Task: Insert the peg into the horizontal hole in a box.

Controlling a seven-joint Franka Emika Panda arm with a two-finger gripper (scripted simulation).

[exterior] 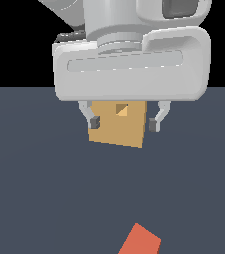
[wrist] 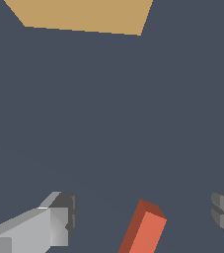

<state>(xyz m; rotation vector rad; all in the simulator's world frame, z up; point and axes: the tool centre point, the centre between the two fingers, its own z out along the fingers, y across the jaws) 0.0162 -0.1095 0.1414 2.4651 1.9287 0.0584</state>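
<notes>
Hand released above the bench, peg lying loose, box standing beyond.

The hand (exterior: 124, 120) hangs with its two fingers (exterior: 94, 119) spread wide and nothing between them; in the exterior view it is seen in front of the tan box (exterior: 118, 131), whose small square hole (exterior: 122, 109) shows just under the hand's body. The peg (exterior: 140, 241) lies on the dark bench (exterior: 39, 188) well apart from the box, at the lower edge of the exterior view, with only its orange-red end visible. In the wrist view that orange-red end (wrist: 144, 231) sits between the two open fingertips, touching neither.
</notes>
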